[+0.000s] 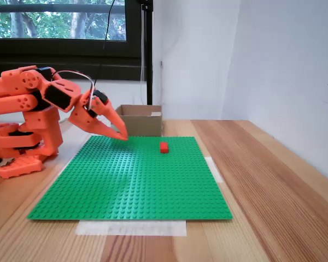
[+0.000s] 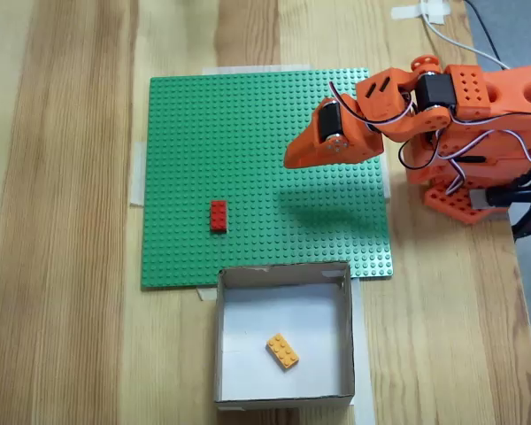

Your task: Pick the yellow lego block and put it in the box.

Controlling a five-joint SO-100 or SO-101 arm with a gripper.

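The yellow lego block [image 2: 282, 351] lay flat on the pale floor of the box [image 2: 283, 276], a little below the middle and turned at a slant to the walls, touching none of them. The box was an open-topped cardboard one with low walls; in the fixed view from above it sat on the wooden table [image 2: 62, 212] just past the lower edge of the green studded baseplate [image 2: 248, 133]. In the low fixed view from the side the same box [image 1: 142, 121] stood behind the far edge of the baseplate [image 1: 131, 180], and the block inside it was hidden by the near wall.

The orange arm [image 2: 442, 97] reached over the baseplate from its base on the table. Its tool [image 2: 289, 159] hung above the green studs, apart from the box and from the bricks, with nothing held in it. From the side the tool [image 1: 123, 136] pointed down and forward, its tips raised above the middle of the baseplate and only seeming near the far edge, and the two fingers seemed drawn together to one point.

A red brick [image 2: 219, 216] sat on the baseplate, well apart from the tool and near the box; from the side it [image 1: 164, 147] showed in front of the box's right corner. Strips of pale tape [image 1: 131, 227] held the baseplate's edges to the table.
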